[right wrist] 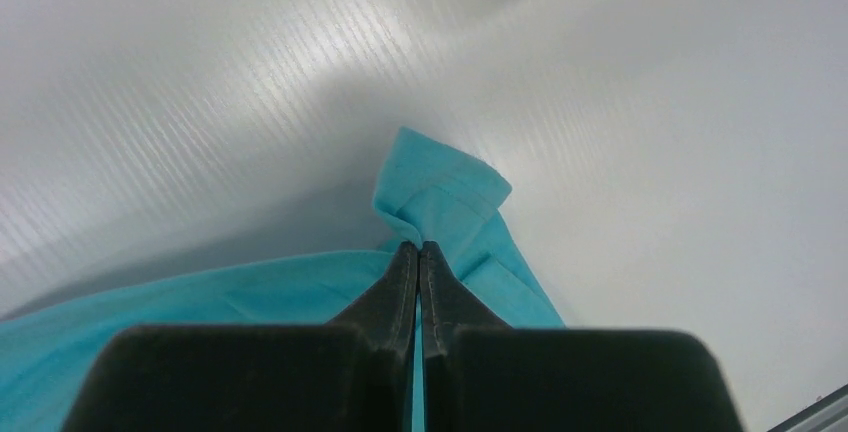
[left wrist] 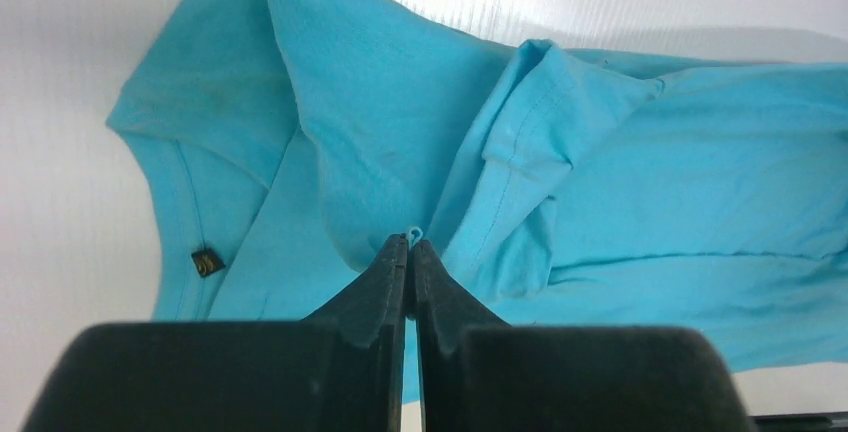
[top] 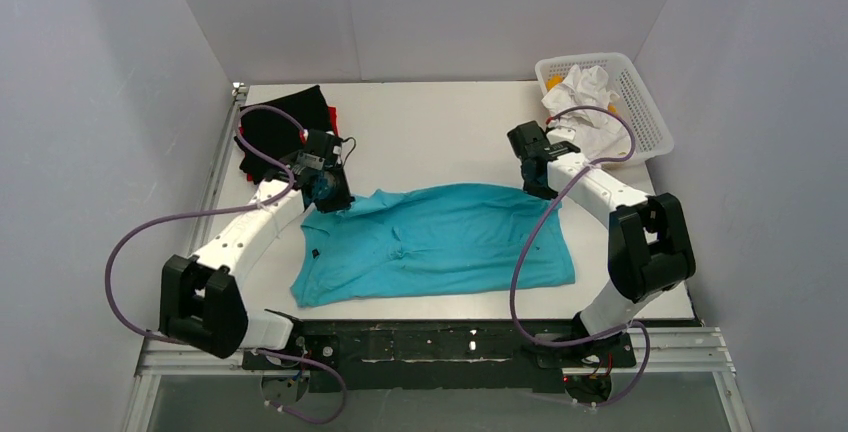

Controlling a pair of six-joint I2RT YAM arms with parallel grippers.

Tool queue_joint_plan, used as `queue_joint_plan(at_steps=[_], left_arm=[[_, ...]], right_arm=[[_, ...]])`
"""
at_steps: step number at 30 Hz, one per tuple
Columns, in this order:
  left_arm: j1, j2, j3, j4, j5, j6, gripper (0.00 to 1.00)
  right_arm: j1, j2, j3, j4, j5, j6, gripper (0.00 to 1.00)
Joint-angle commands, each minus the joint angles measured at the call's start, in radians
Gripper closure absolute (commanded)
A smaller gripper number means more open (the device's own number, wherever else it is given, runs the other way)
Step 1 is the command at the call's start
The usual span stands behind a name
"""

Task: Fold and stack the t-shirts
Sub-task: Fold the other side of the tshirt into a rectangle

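Starting at the left: at about ten o'clock on the white table (top: 430, 142) lies the folded black t-shirt (top: 283, 130), with a sliver of the red t-shirt (top: 334, 114) showing at its right edge. From above I cannot make out whether the red one sits under it or just beside it.

My left gripper (left wrist: 410, 246) has its jaws pressed together on a thin pinch of the turquoise-blue cotton t-shirt (top: 440, 242), at the garment's ten o'clock corner. The shirt lies spread across the middle of the table, rumpled, with one sleeve doubled over. My right gripper (right wrist: 419, 249) is likewise closed on a small fold at the shirt's one o'clock corner.

At two o'clock stands the white plastic mesh basket (top: 654, 122), with crumpled white cloth (top: 585, 92) inside.

I judge the shirt light and limp, apt to sag and drag between the two holds. Such thin pinches could slip, so hems or seams should give the surest purchase.
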Motion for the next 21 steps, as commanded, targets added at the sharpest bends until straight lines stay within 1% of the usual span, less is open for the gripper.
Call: queue_joint_plan(at_steps=[1,7,13,18,21], left_arm=[[-0.036,-0.112,-0.071,-0.15,-0.074,-0.032,1.0],[-0.092,-0.243,-0.173,-0.201,-0.12,-0.076,1.0],[-0.128,-0.297,-0.237,-0.259,-0.114,-0.132,1.0],[-0.169,-0.348,-0.278,-0.328,-0.126,-0.18,1.0],[-0.179,-0.391,-0.316,-0.355,-0.109,-0.203,0.99]], right_arm=[[0.009,-0.082,-0.058,0.028,0.043,0.008,0.99],[0.013,-0.15,-0.138,0.068,0.029,-0.01,0.99],[0.023,-0.164,-0.181,0.093,0.009,-0.032,0.99],[0.028,-0.161,-0.198,0.084,0.04,-0.031,0.99],[0.028,-0.167,-0.208,0.08,0.053,-0.025,0.99]])
